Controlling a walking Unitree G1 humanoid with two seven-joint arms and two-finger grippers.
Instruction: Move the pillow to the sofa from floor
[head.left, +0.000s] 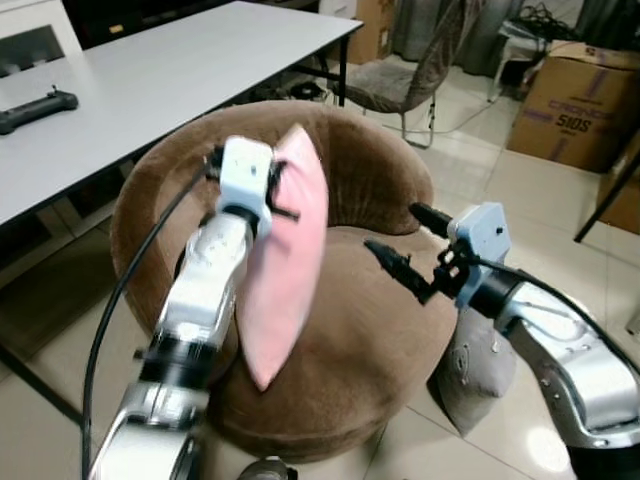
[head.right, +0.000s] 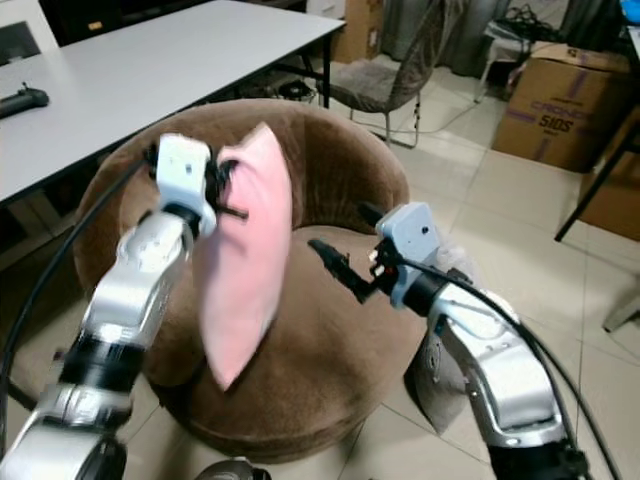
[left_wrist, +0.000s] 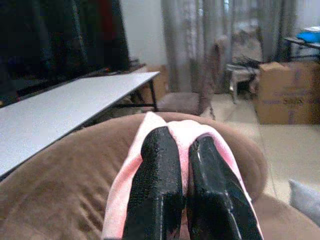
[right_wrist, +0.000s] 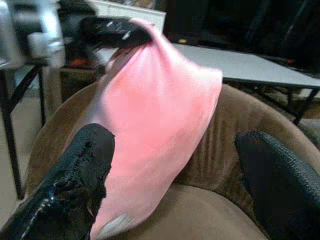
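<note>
Pillow (head.left: 285, 265), pink, hangs edge-on above the seat of the round brown sofa (head.left: 370, 330), pinched at its top edge by the left gripper (left_wrist: 181, 200), whose 2 black fingers are pressed together on the fabric. At 3 o'clock from the pillow, the right gripper (head.left: 408, 240) hovers over the seat with its fingers spread, touching nothing. A grey cushion (head.left: 475, 370) lies on the floor at the sofa's 4 o'clock. Farther off, a white table (head.left: 150, 90) stands at 11 o'clock and cardboard boxes (head.left: 575, 100) at 2 o'clock.
</note>
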